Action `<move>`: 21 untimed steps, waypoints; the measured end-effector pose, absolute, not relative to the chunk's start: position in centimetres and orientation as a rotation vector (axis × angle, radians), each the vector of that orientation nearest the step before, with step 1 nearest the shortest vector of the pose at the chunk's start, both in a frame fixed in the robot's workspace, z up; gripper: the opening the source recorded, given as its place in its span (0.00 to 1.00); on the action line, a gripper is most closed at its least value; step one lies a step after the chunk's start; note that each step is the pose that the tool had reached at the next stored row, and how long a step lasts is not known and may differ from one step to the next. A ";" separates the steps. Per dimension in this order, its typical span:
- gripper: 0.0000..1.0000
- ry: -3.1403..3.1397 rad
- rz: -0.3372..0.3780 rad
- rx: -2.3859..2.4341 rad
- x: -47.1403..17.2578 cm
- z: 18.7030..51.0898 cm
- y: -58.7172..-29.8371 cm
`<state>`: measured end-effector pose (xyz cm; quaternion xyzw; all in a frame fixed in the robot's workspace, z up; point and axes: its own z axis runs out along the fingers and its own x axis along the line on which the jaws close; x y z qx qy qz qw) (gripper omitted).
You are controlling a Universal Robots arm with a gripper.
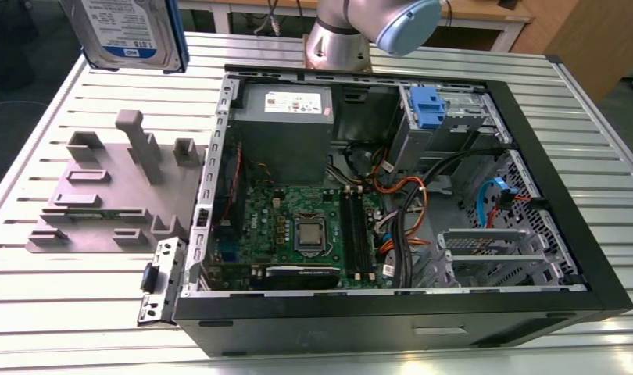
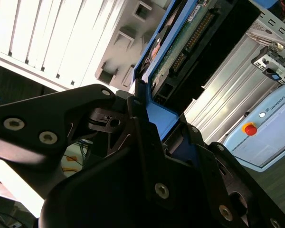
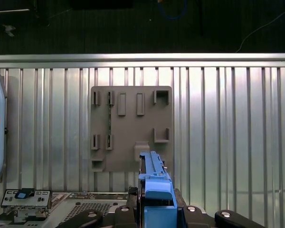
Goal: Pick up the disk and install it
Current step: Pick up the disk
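The disk, silver with a white-and-blue label and a blue carrier, hangs in the air above the table's far corner, at the exterior view's upper left. In both wrist views my gripper is shut on the carrier's blue end. The drive's circuit-board side stretches away from the black fingers. The grey fixture plate lies directly below the held disk.
An open computer case lies on the slatted aluminium table, with a grey power supply and a blue bracket in the drive bay. The grey fixture plate sits beside the case. The arm's base stands behind it. A pendant lies nearby.
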<state>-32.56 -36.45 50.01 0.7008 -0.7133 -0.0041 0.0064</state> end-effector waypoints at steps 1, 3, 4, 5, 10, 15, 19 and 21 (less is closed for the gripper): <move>0.36 -2.232 -0.013 2.193 -32.6 50.0 -36.5; 0.36 -2.232 -0.013 2.192 -32.6 50.0 -36.7; 0.36 -2.232 -0.013 2.192 -32.6 50.0 -36.8; 0.36 -2.232 -0.013 2.193 -32.5 50.0 -36.9; 0.36 -2.232 -0.013 2.192 -32.5 50.0 -37.7; 0.36 -2.232 -0.013 2.193 -32.4 50.0 -38.1; 0.36 -2.232 -0.013 2.192 -32.0 50.0 -38.3; 0.36 -2.232 -0.013 2.192 -31.6 50.0 -38.3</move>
